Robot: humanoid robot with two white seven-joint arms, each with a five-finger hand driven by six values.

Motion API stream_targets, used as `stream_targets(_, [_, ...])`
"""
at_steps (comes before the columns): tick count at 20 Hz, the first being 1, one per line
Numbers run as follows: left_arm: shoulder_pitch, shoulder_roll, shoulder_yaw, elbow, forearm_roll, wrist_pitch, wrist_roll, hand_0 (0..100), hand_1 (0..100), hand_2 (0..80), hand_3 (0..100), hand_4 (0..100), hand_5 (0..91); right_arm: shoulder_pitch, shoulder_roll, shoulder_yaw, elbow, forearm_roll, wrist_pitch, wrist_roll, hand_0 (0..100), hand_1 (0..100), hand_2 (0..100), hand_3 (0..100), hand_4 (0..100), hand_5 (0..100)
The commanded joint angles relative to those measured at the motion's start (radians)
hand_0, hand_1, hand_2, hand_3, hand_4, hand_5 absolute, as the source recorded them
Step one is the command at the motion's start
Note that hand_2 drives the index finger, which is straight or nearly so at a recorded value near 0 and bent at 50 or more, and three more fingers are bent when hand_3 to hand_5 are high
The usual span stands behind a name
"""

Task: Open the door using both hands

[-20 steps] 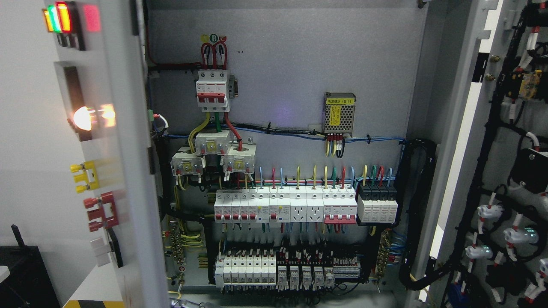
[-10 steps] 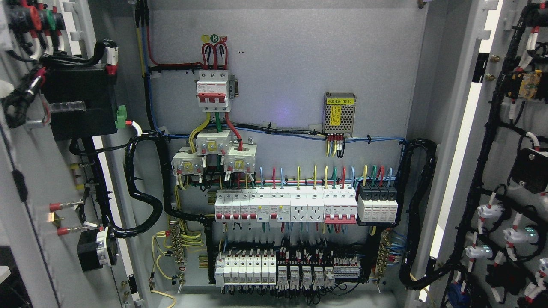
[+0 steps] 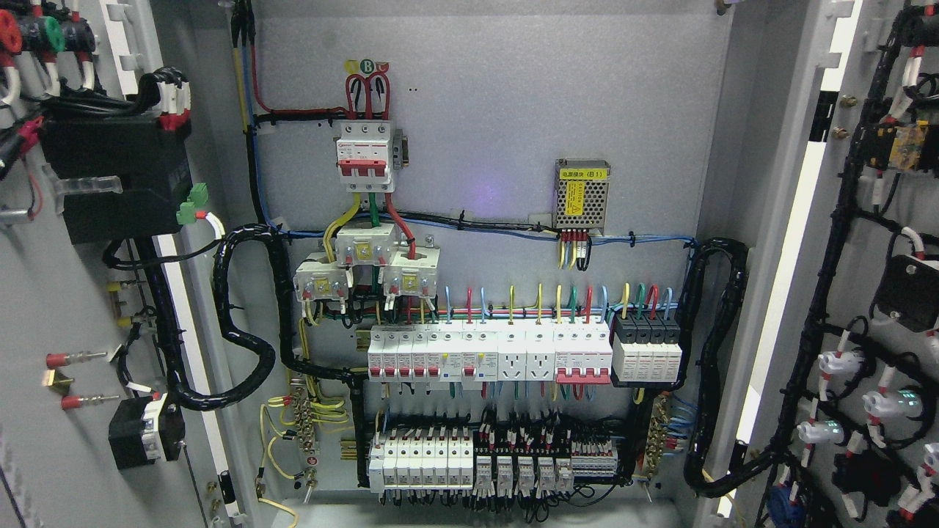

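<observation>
left door (image 3: pixel 44 308), right door (image 3: pixel 880 242), both swung open

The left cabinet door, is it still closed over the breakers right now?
No, the left door is swung wide open, showing its wired inner face, and the rows of white circuit breakers inside the cabinet are fully exposed.

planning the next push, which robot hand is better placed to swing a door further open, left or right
Cannot tell: neither robot hand shows in the head view. Both doors already stand wide open, the left door and the right door showing their wired inner faces, the breaker panel fully exposed.
</observation>
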Motion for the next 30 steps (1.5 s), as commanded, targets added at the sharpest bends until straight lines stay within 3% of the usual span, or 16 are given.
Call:
stream_targets(1, [0.195, 0.107, -0.217, -0.745, 0.062, -0.138, 0.003, 12, 39, 0.0, 0, 0, 0.0, 0.063, -0.063, -0.145, 0.019, 0.005, -0.01, -0.053, 12, 39, 0, 0, 0, 0])
stream_targets(3, [0.23, 0.133, -0.224, -0.825, 0.062, -0.224, 0.003, 12, 39, 0.0, 0, 0, 0.0, 0.106, -0.129, -0.207, 0.016, 0.005, -0.043, -0.084, 12, 39, 0, 0, 0, 0])
stream_targets(5, [0.245, 0.173, -0.23, -0.862, 0.068, -0.344, 0.003, 12, 39, 0.0, 0, 0, 0.0, 0.158, -0.196, -0.245, 0.013, 0.005, -0.149, -0.087, 12, 39, 0, 0, 0, 0])
stream_targets(9, [0.279, 0.251, -0.244, -0.934, 0.073, -0.566, 0.006, 12, 39, 0.0, 0, 0, 0.0, 0.268, -0.302, -0.271, -0.032, 0.003, -0.316, -0.087, 12, 39, 0, 0, 0, 0])
stream_targets(11, [0.278, 0.286, -0.244, -0.979, 0.108, -0.658, 0.005, 12, 39, 0.0, 0, 0, 0.0, 0.361, -0.354, -0.277, -0.093, 0.005, -0.434, -0.087, 12, 39, 0, 0, 0, 0])
stream_targets(13, [0.272, 0.308, -0.246, -1.0, 0.121, -0.712, 0.005, 12, 39, 0.0, 0, 0, 0.0, 0.44, -0.38, -0.3, -0.133, 0.005, -0.529, -0.087, 12, 39, 0, 0, 0, 0])
stream_targets(15, [0.259, 0.323, -0.244, -1.019, 0.137, -0.766, 0.005, 12, 39, 0.0, 0, 0, 0.0, 0.547, -0.4, -0.361, -0.176, 0.005, -0.626, -0.085, 12, 39, 0, 0, 0, 0])
stream_targets(20, [0.172, 0.346, -0.243, -1.091, 0.171, -0.863, 0.006, 12, 39, 0.0, 0, 0, 0.0, 0.693, -0.411, -0.506, -0.248, 0.005, -0.833, -0.082, 12, 39, 0, 0, 0, 0])
stream_targets(24, [0.086, 0.345, -0.218, -1.131, 0.202, -1.013, 0.011, 12, 39, 0.0, 0, 0, 0.0, 0.797, -0.424, -0.556, -0.378, 0.005, -0.88, -0.082, 12, 39, 0, 0, 0, 0])
stream_targets(30, [0.031, 0.316, -0.206, -1.204, 0.205, -1.065, 0.011, 12, 39, 0.0, 0, 0, 0.0, 0.847, -0.48, -0.69, -0.438, 0.005, -0.898, -0.082, 12, 39, 0, 0, 0, 0])
